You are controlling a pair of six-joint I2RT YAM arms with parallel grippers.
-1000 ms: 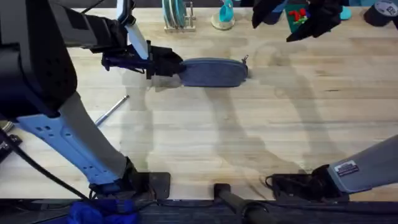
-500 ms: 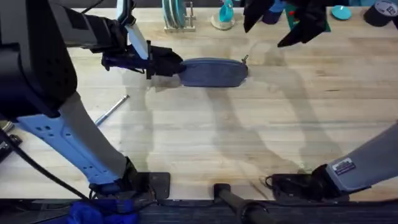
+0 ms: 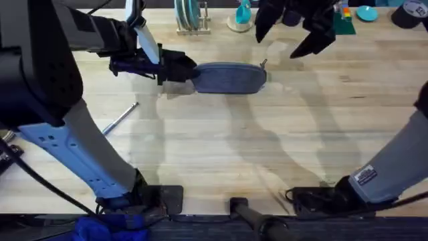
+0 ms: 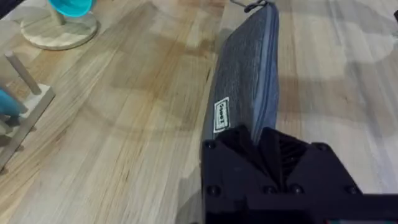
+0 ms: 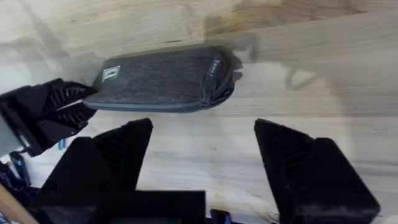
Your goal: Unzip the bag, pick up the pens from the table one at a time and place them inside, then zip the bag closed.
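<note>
The blue-grey bag (image 3: 229, 77) lies lengthwise on the table (image 3: 267, 147) toward the back. My left gripper (image 3: 184, 70) is shut on its left end; in the left wrist view the black fingers (image 4: 261, 149) pinch the bag (image 4: 245, 81), whose zipper looks closed. The metal pull (image 3: 263, 64) sticks up at the right end. My right gripper (image 3: 286, 39) hovers open above and just right of that end, and its wrist view looks down on the bag (image 5: 161, 81) with the gripper (image 5: 202, 158) spread wide. One silver pen (image 3: 120, 118) lies diagonally at the left.
A wooden rack with plates (image 3: 189, 17) and a teal object on a wooden disc (image 3: 241, 19) stand along the back edge. Teal items (image 3: 366, 12) and a dark roll (image 3: 409, 13) sit at the back right. The table's middle and front are bare wood.
My right gripper has moved left along the back of the table, closer to the bag's zipper-pull end. The left gripper, bag and pen have not moved.
</note>
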